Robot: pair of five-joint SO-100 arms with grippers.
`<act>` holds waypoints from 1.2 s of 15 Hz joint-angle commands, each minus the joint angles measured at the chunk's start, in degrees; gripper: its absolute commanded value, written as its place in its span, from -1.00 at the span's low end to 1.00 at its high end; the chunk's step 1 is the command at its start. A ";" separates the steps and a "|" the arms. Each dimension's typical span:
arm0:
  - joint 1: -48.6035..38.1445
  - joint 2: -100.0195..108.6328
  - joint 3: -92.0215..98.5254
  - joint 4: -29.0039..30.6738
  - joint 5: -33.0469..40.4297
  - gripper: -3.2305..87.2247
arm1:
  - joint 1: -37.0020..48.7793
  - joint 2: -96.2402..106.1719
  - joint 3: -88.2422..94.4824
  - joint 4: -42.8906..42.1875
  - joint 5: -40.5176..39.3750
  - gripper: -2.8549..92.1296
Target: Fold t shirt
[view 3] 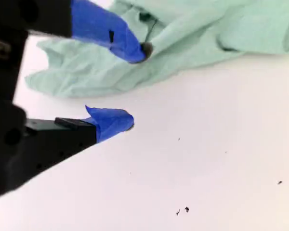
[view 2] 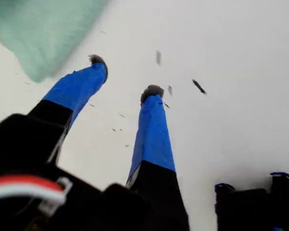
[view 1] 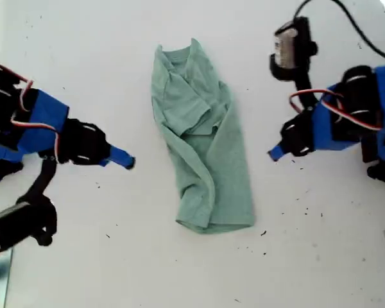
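Observation:
The pale mint-green t shirt (view 1: 205, 160) lies crumpled lengthwise in the middle of the white table, folded roughly in half with a sleeve on top. My first gripper (view 2: 125, 75) is open over bare table, and a corner of the t shirt (view 2: 38, 33) lies just beyond one fingertip. In the exterior view this gripper (view 1: 274, 153) is on the arm at the right. My second gripper (view 3: 136, 86) is open at the shirt's other edge, holding nothing. One of its fingers overlaps the t shirt (view 3: 192, 53) in the picture. It (view 1: 123, 160) sits at the exterior view's left.
Small dark specks (view 1: 264, 233) dot the white table (view 1: 179, 276) near the shirt's hem. A black cable (view 1: 356, 25) runs off at the exterior view's top right. A black-and-blue arm part (view 2: 250, 202) shows beside my first gripper.

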 commanded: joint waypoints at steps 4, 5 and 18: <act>7.12 -36.74 -49.13 6.77 4.13 -0.39 | -11.95 -17.67 -36.91 9.05 8.09 -0.36; 7.03 -38.32 -49.13 5.45 4.13 -0.38 | -13.45 -17.67 -36.65 8.96 9.32 -0.36; 1.93 -63.46 -52.12 -12.74 8.61 -0.48 | -16.70 -24.79 3.34 -37.35 15.91 -0.43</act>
